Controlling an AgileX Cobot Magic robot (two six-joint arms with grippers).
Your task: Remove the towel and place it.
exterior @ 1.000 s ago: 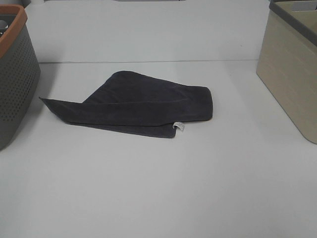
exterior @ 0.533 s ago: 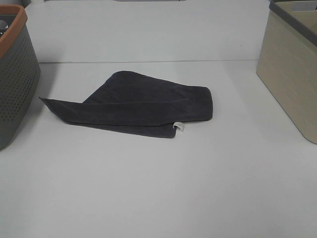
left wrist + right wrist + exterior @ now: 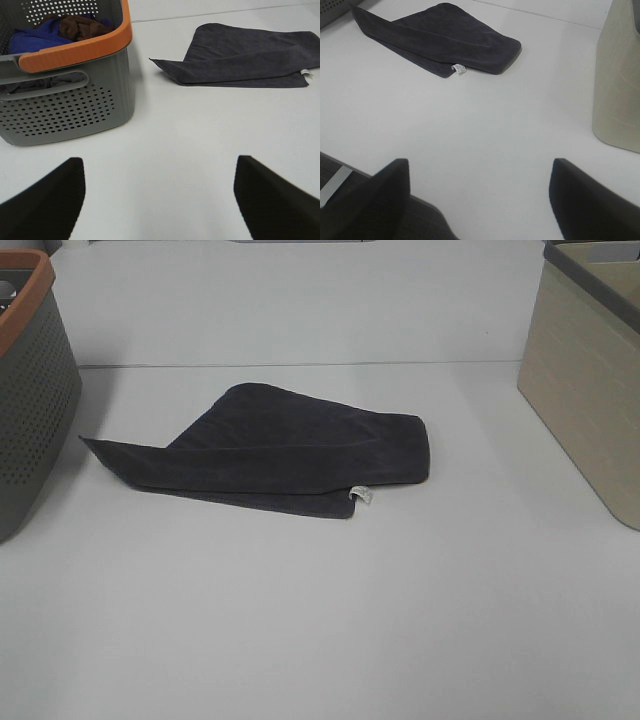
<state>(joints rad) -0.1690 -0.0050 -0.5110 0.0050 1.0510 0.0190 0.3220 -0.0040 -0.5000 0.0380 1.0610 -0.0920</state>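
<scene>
The dark charcoal-grey towel (image 3: 275, 450) lies folded flat on the white table between the two baskets, its small white tag (image 3: 361, 496) at the near edge. It also shows in the left wrist view (image 3: 245, 55) and the right wrist view (image 3: 440, 36). My left gripper (image 3: 160, 200) is open and empty, high over the table in front of the grey basket, well short of the towel. My right gripper (image 3: 480, 200) is open and empty near the table's front edge, away from the towel. Neither arm shows in the exterior high view.
A grey perforated basket with an orange rim (image 3: 28, 300) stands at the left; the left wrist view shows blue and brown cloths (image 3: 55, 31) inside it. A beige basket with a dark rim (image 3: 590, 370) stands at the right, also in the right wrist view (image 3: 620, 80).
</scene>
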